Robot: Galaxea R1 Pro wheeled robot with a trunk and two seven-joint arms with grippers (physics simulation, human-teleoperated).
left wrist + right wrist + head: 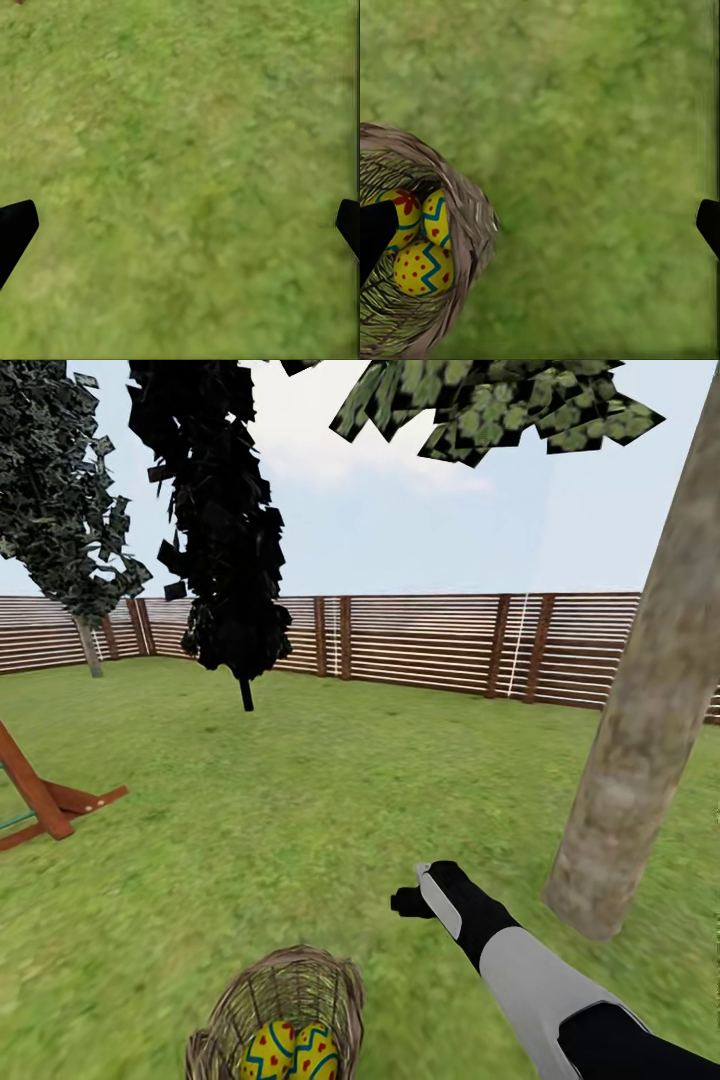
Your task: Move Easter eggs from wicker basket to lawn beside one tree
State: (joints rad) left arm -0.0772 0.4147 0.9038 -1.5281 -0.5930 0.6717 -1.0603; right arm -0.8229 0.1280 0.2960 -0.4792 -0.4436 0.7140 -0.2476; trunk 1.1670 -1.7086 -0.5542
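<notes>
The wicker basket [345, 1000] stands on the lawn [300, 810] at the near edge of the head view, with two yellow patterned eggs [268, 1050] [316, 1052] showing inside. The right wrist view looks down on the basket [472, 217] and three Easter eggs [405, 214] [435, 217] [424, 268] lying together in it. My right gripper [418, 895] [542, 229] hangs open and empty over the grass beside the basket, one finger [375, 232] overlapping its rim in the picture. My left gripper [182, 229] is open over bare grass. The tree [640, 740] with a thick pale trunk rises close on the right.
A narrow near-black columnar tree [225, 530] stands ahead to the left, a leafy tree [70, 510] in the far left corner. A brown wooden play frame [40, 795] sits at the left. A slatted wooden fence [430, 640] closes the garden behind. Open grass lies between basket and trunk.
</notes>
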